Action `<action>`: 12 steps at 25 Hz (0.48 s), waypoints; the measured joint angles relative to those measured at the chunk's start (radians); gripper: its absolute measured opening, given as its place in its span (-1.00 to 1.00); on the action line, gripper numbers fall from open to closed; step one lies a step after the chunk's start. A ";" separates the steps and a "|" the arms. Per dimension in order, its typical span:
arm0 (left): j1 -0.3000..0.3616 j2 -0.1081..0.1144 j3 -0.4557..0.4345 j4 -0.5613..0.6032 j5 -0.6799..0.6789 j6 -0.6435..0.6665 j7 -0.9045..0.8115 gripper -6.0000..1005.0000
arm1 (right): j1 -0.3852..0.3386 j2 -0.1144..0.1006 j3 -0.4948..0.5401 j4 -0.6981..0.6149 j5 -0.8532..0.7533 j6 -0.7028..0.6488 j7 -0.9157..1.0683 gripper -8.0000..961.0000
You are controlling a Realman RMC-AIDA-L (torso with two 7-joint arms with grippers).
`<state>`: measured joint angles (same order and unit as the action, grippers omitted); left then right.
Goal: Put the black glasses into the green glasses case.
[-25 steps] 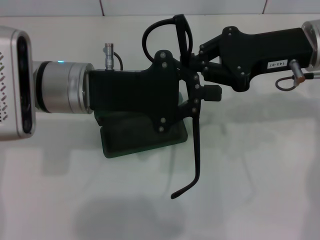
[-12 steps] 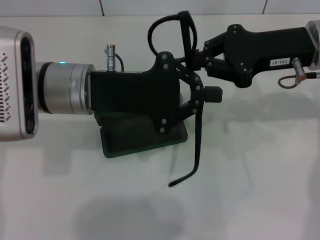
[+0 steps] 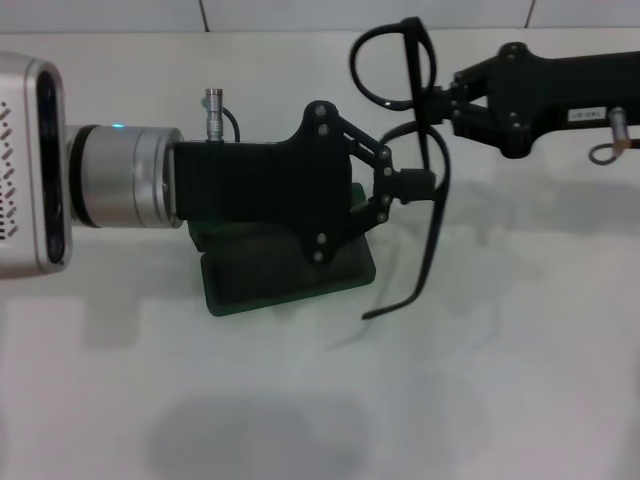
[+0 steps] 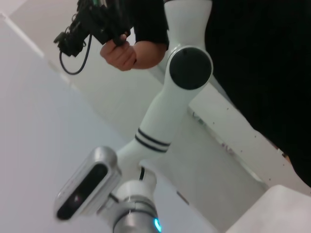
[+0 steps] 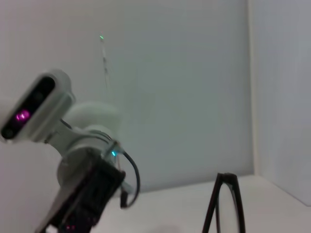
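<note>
One pair of black glasses [image 3: 412,110] and one green glasses case [image 3: 285,270] are in the head view. The case lies on the white tabletop [image 3: 500,380], mostly hidden beneath the left tool [image 3: 400,183], which reaches across above it; whether the case lid is up cannot be told. The right tool [image 3: 437,105] is pinching the glasses at the frame, holding them in the air with one temple arm hanging down toward the tabletop. The left tool's fingers are closed together, holding nothing. Since half a second ago the glasses and right tool have moved rightward, away from the left tool, but the glasses are still right at its fingertips
</note>
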<state>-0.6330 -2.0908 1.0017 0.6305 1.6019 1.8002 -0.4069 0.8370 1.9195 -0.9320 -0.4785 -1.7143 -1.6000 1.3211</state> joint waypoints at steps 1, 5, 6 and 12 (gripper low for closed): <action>0.004 0.001 0.000 0.000 0.004 -0.008 -0.007 -0.99 | -0.006 -0.006 0.000 0.000 -0.004 0.002 0.000 -0.91; 0.034 0.004 -0.002 0.000 0.010 -0.032 -0.019 -0.99 | -0.020 -0.028 0.011 0.000 -0.007 -0.017 0.002 -0.91; 0.042 0.004 -0.002 -0.001 0.010 -0.034 -0.019 -0.99 | -0.024 -0.033 0.016 0.000 0.001 -0.035 0.003 -0.91; 0.080 0.006 -0.003 -0.001 0.006 -0.044 -0.019 -0.99 | -0.030 -0.047 0.091 0.002 0.028 -0.133 0.029 -0.91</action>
<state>-0.5531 -2.0845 0.9986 0.6291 1.6084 1.7558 -0.4262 0.8071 1.8723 -0.8412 -0.4765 -1.6859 -1.7330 1.3502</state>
